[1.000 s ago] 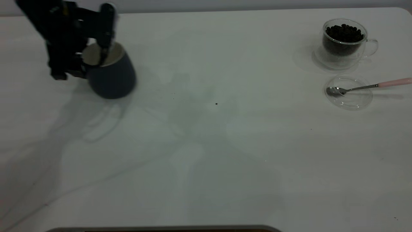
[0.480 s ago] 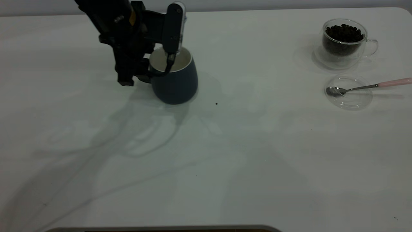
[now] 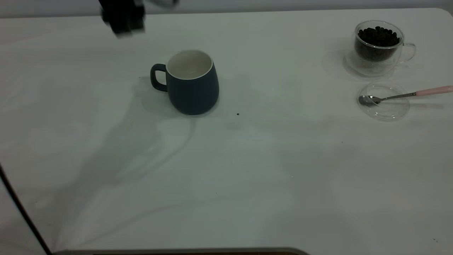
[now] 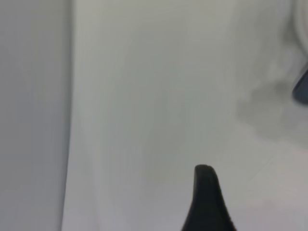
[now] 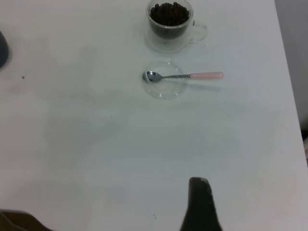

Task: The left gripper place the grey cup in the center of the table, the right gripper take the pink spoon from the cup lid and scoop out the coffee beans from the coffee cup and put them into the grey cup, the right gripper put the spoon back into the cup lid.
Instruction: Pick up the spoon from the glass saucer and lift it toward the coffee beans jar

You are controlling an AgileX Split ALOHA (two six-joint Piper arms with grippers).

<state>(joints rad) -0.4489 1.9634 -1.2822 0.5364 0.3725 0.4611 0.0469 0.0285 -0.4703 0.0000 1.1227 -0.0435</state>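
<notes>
Left gripper (image 3: 122, 17) blurred, cut off at top edge, grip state unreadable. Cup (image 3: 193, 83) upright mid-table. Only right wrist view shows spoon (image 5: 183, 75) whole, on lid (image 5: 165, 85).

The exterior camera looks steeply down over the bench (image 3: 247, 170). The right wrist camera, high above, shares the coffee cup (image 5: 169, 21). The left wrist camera sees bare bench beside it.

We see the grey cup (image 3: 194, 86) standing upright on the white surface (image 3: 226, 170) – far from the coffee cup (image 3: 379, 46) full of coffee beans (image 3: 378, 35). The pink spoon (image 3: 403, 95) rests on the cup lid (image 3: 384, 106).
</notes>
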